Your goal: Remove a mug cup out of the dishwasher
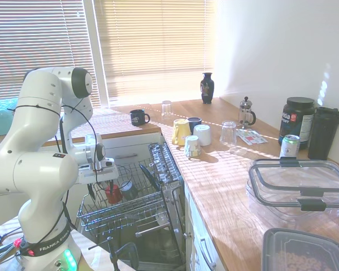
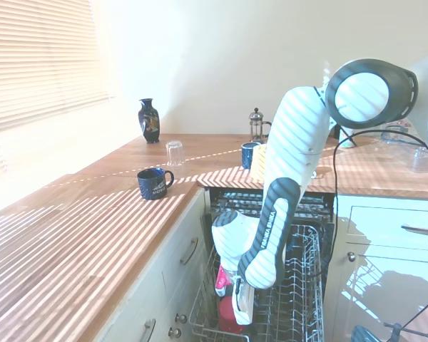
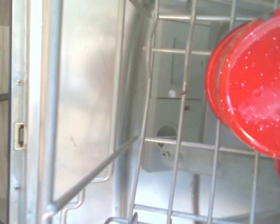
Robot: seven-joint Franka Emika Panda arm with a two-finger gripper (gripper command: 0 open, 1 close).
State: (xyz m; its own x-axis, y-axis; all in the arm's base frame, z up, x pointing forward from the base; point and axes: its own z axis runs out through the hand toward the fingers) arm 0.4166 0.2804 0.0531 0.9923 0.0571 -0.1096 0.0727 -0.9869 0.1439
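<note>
Small glossy red mug cup (image 1: 113, 193) sits in the pulled-out grey wire rack (image 1: 137, 210) of the built-in dishwasher (image 1: 158, 226), toward the rack's near-left part, with a dark grey-blue mug (image 1: 127, 188) just beside it. Wrist view: red glazed surface (image 3: 254, 88) close, speckled, wire bars beneath.

Handling, judged: rigid ceramic or enamel, light for its size, breakable if knocked on the tines. Glaze looks slick and may be wet. Best hold seems to be across the rim wall, one finger inside and one outside, or around the body; which way the handle points can't be made out.

Arm pose: white Franka arm folded low, elbow high, wrist angled down into the rack. Tool (image 1: 104, 179) at the mug, touching or just above. Fingers are fully open.
</note>
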